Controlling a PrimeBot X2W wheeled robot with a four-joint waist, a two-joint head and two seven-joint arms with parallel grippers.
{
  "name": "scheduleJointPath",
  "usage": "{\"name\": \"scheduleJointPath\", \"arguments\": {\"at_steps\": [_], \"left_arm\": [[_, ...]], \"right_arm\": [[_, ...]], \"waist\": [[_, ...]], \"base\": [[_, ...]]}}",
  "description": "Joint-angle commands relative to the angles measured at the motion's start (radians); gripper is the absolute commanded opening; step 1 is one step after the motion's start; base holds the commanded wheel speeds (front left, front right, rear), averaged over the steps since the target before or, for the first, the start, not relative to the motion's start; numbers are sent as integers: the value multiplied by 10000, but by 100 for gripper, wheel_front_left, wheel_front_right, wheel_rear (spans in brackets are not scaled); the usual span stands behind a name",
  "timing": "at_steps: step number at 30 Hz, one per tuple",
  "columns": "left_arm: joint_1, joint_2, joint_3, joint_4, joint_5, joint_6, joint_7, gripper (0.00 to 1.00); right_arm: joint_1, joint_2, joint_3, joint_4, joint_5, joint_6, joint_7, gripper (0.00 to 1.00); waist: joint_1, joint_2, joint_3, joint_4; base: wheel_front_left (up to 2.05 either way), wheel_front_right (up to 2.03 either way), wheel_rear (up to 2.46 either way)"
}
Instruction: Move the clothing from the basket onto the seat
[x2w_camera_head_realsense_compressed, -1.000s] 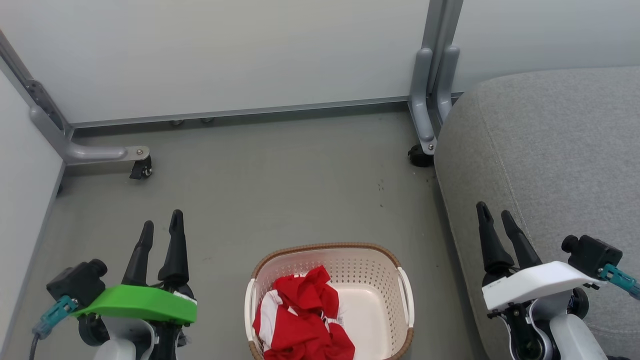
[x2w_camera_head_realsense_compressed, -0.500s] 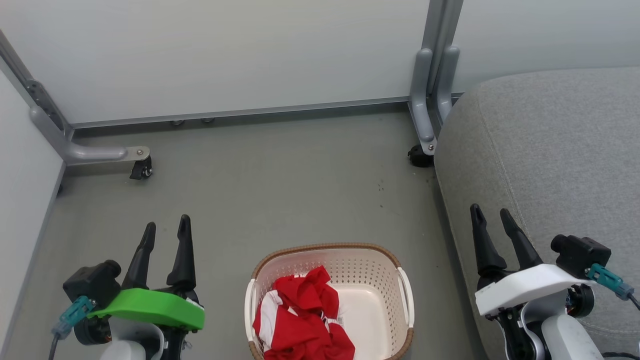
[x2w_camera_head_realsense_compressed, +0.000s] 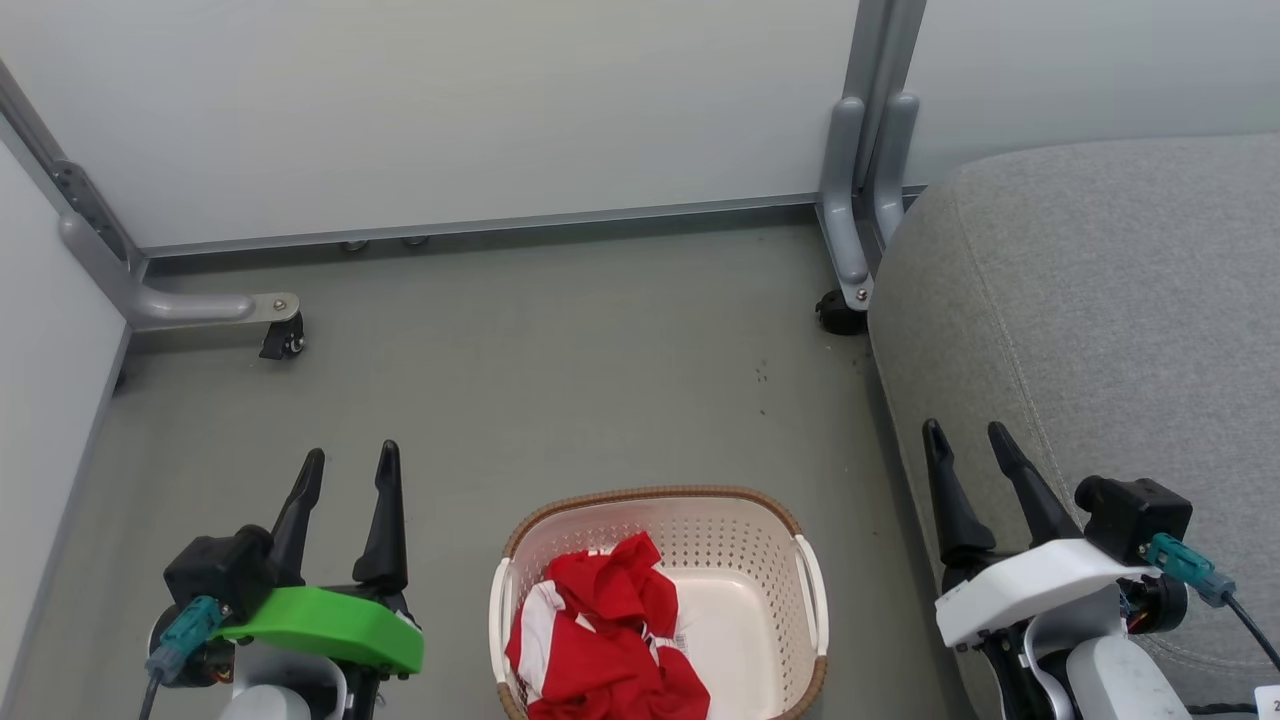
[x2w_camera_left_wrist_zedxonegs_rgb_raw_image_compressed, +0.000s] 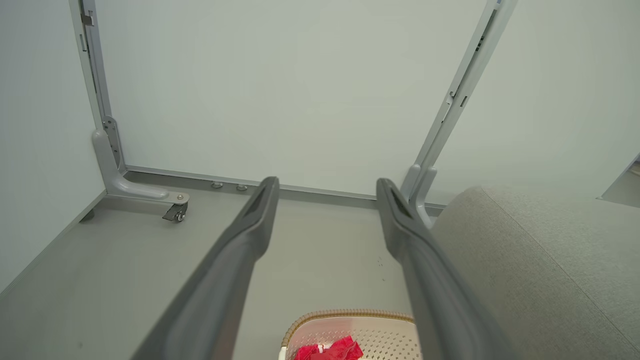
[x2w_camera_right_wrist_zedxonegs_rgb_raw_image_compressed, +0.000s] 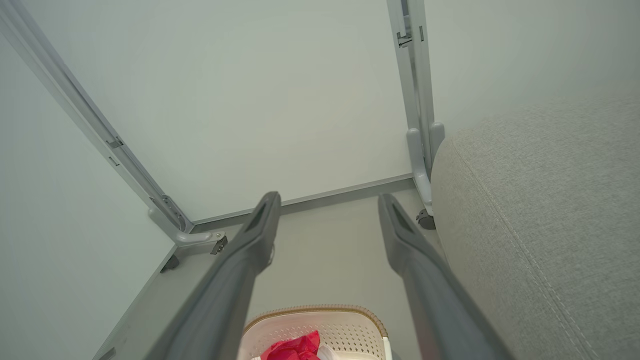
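A large light grey fabric-upholstered seat cushion (x2w_camera_head_realsense_compressed: 1100, 300) is taking up the right of the head view, its rounded edge and stitched seam running from far to near beside the grey-green floor (x2w_camera_head_realsense_compressed: 550, 350). Near its left, a rounded-rectangular cream plastic laundry basket (x2w_camera_head_realsense_compressed: 735, 545) with perforated sides, a brown woven-look rim and white handles is standing upright on that floor, mouth facing up, handles facing left and right. Its near end is being cut off by the picture's bottom edge, so its long axis cannot be told. The soft bright red clothing (x2w_camera_head_realsense_compressed: 600, 630) with white panels and stripe trim is lying crumpled inside the basket, heaped against the left wall and stretching from far to near, leaving the right of the bottom bare. The green-shrouded left gripper (x2w_camera_head_realsense_compressed: 350, 455) and white-shrouded right gripper (x2w_camera_head_realsense_compressed: 965, 428) are hovering either side of the basket, dark fingers pointing away from the robot, jaws standing wide and holding nothing. A small white label sticker (x2w_camera_head_realsense_compressed: 685, 635) is showing beside the cloth, its writing too small to read.
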Motion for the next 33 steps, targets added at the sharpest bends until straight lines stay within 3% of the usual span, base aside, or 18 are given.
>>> {"name": "scheduleJointPath", "arguments": {"at_steps": [1, 33], "left_arm": [[22, 60, 14, -4, 284, -40, -112, 100], [170, -77, -8, 613, 2423, -45, -730, 100]], "right_arm": [[23, -10, 0, -79, -277, 5, -69, 100], [250, 57, 12, -215, -2311, 6, -263, 100]], "waist": [[0, 0, 1, 0], [0, 0, -15, -20]], "base": [[0, 0, 0], [0, 0, 0]]}}
